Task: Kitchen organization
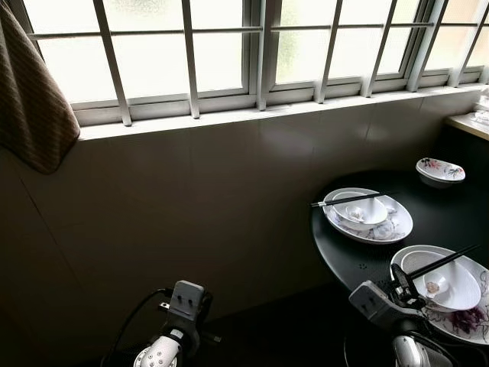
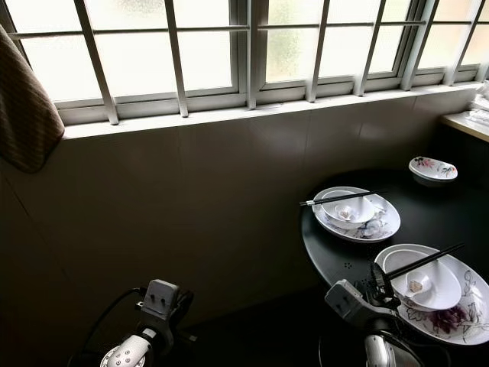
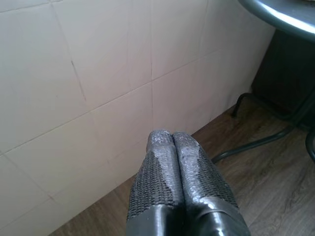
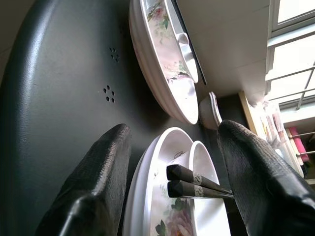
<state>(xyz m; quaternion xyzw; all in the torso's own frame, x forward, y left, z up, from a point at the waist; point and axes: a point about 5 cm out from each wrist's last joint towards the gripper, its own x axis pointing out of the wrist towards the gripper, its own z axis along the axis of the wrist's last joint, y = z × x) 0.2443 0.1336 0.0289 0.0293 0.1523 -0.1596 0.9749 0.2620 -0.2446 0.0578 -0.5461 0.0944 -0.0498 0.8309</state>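
Both arms rise from the bottom of the left eye view. Low at the wall, well apart from the round black table (image 1: 359, 260), the left gripper (image 1: 186, 300) looks idle, parked away from the dishes. The right gripper (image 1: 405, 287) sits at the table's near edge, just beside the nearest floral plate (image 1: 477, 321), which carries a white bowl (image 1: 447, 287) with a pair of black chopsticks (image 1: 443, 262) laid across its rim. A second plate with bowl and chopsticks (image 1: 367, 214) sits at the table's wall-side edge, and a small floral bowl (image 1: 440, 171) stands toward the far edge. Each setting is stacked plate, bowl, chopsticks, probably so it clears as a set.

Against the white tiled wall (image 3: 88, 83) and wooden floor (image 3: 275, 177), the left wrist view shows its two fingers (image 3: 155, 177) pressed together on nothing, with the table's rim (image 3: 275, 14) well away.

From the right wrist view, the right gripper's fingers (image 4: 98, 182) stand wide apart, holding nothing. The blunt ends of the chopsticks (image 4: 187, 182) lie between them, untouched, resting on the bowl over the nearest plate (image 4: 142, 196). That alignment suggests the chopsticks are the next thing to grasp; the gripper would only need to close.
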